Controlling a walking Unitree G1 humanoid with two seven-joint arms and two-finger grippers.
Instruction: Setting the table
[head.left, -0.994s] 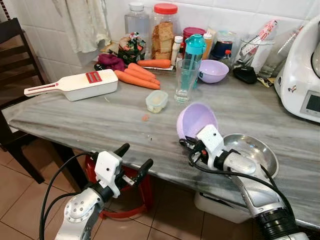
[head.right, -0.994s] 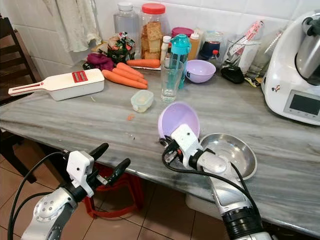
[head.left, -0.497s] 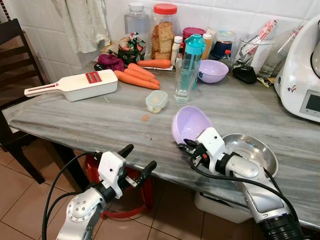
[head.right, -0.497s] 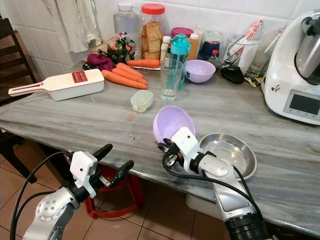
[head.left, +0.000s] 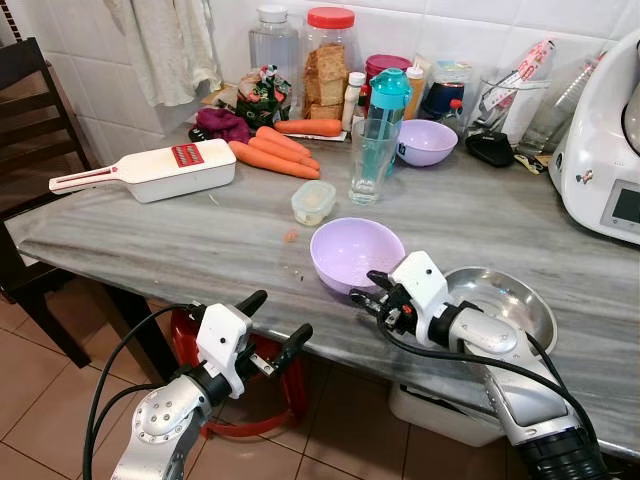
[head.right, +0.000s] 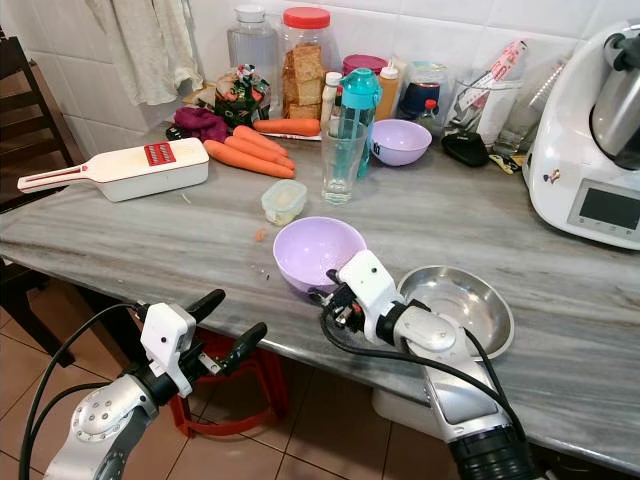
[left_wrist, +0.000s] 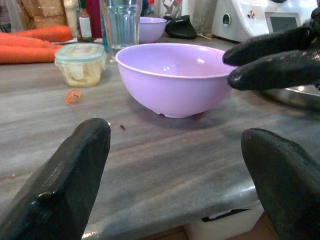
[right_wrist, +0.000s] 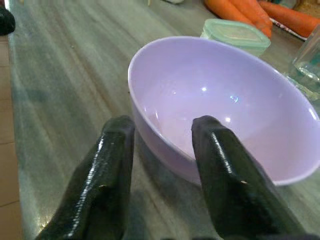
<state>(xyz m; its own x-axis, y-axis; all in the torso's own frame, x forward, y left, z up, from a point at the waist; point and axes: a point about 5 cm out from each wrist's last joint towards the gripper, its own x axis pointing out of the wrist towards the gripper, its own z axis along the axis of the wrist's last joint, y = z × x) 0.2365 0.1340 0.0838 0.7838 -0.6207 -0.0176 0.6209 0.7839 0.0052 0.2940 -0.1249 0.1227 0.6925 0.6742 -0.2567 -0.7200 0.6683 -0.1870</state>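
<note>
left gripper (head.left: 274, 322) hangs nearest, at the table's front edge (head.left: 200, 290), a little above the top, fingers spread wide, nothing between them. idle for now.

right gripper (head.right: 325, 290) sits at the near rim of the lilac bowl (head.right: 318, 252). the right wrist view shows one finger (right_wrist: 226, 172) inside the wall and the other outside, straddling the rim; whether they pinch it or have slackened, i cannot tell. the bowl stands upright and flat on the grey marbled top, near the front edge, just beside the steel dish (head.right: 457, 306) on the robot's right.

handling, as a judgement: thin plastic, light, stiff enough, glossy so likely slippery; a rim pinch is the sensible hold, and it would tip or skid easily if nudged. not fragile.

further back: small lidded tub (head.right: 284, 200), empty glass (head.right: 341, 160), a white grater (head.left: 150, 170), carrots (head.left: 275, 150). a second lilac bowl (head.left: 426, 141) sits among jars and bottles at the tiled wall, a white appliance (head.left: 603, 150) at far right.
</note>
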